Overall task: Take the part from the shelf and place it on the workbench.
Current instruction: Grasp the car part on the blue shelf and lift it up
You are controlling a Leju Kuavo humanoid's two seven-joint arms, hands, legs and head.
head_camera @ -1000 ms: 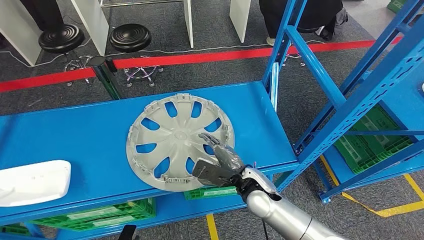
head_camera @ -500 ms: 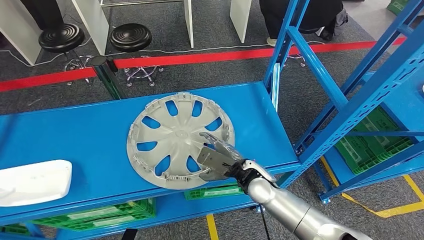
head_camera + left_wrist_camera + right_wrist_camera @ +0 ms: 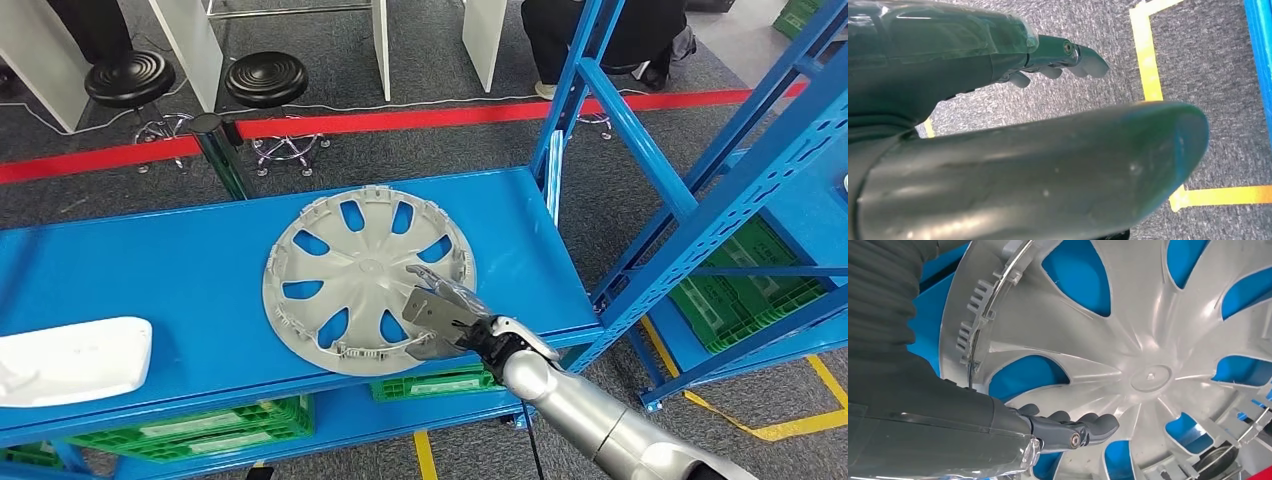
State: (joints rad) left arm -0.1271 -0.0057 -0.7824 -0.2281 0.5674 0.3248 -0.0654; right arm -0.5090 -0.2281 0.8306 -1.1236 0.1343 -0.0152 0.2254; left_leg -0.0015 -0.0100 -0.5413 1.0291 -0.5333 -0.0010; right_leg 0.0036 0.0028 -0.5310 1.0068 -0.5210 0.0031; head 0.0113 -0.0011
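The right hand (image 3: 437, 322) is sitting in the lower centre of the head view, reaching in from the bottom right on its silver arm (image 3: 590, 420). Its fingers (image 3: 440, 285) are lying stretched over the near right part of the grey wheel cover (image 3: 350, 275), while the thumb is sitting at the cover's near rim, so the hand is closing on that edge; whether the rim is firmly pinched I cannot tell. In the right wrist view the fingers (image 3: 1083, 427) are lying across a spoke of the cover (image 3: 1148, 355), whose ribbed inner side is facing up.

The cover is lying flat on the blue shelf (image 3: 150, 270), in the middle of the frame. A white part (image 3: 75, 358) is resting on the same shelf at the left edge, well apart from the cover. Green crates (image 3: 200, 425) are sitting on the level below.

The left hand (image 3: 998, 100) is hanging above grey carpet (image 3: 1208, 65) marked with yellow tape (image 3: 1145, 55), its fingers apart and holding nothing.

Beyond the shelf, in the upper left, two black stools (image 3: 200, 80) are standing behind a red barrier belt (image 3: 400, 118).
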